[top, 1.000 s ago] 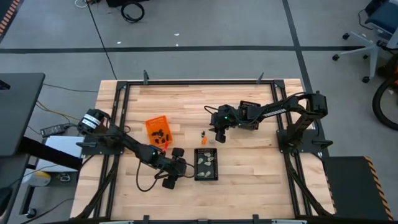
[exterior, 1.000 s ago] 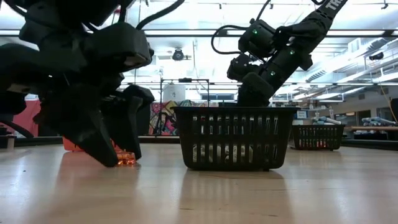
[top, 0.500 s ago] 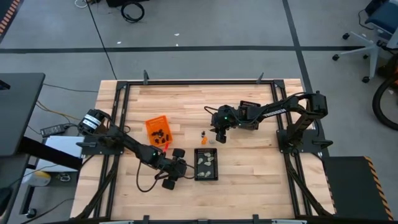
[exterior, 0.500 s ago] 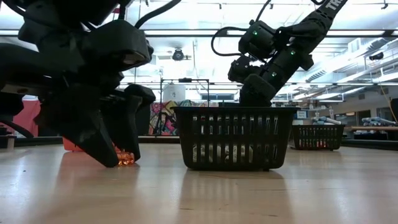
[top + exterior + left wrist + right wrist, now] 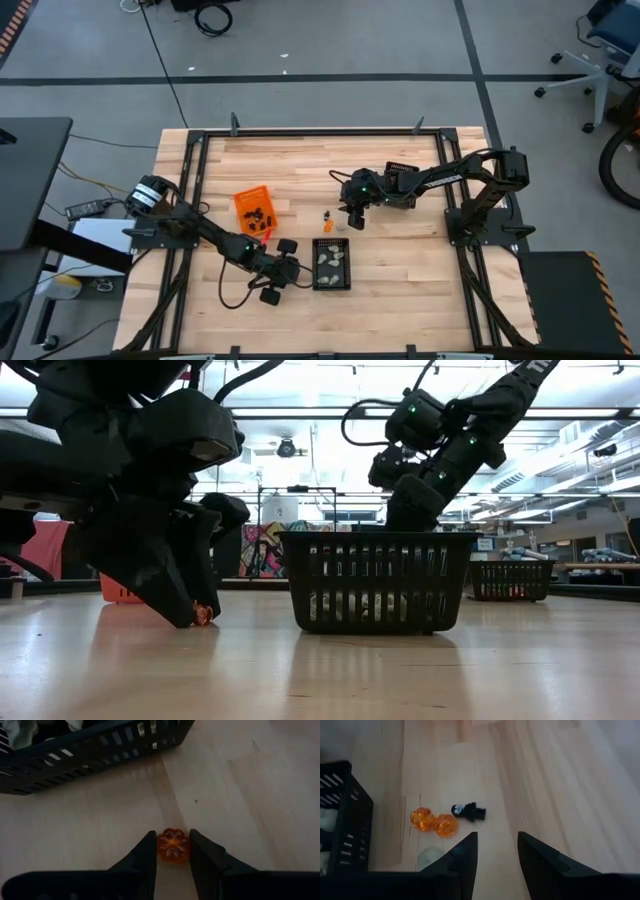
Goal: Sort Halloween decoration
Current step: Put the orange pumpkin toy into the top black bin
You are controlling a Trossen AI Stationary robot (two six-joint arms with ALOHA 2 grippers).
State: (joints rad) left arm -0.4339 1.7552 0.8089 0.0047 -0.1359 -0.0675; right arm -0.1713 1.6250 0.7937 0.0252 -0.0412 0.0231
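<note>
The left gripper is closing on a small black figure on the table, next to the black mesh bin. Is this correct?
Not quite. The piece between the fingers of the left gripper is a small orange pumpkin, not a black figure; the left wrist view shows it. The rest holds: it lies on the table, next to the black mesh bin.

Two matte black jointed arms, bulky angular housings, looping black cables, small green indicator lights near the wrists, each tapering into paired dark wedge-shaped fingers
</note>
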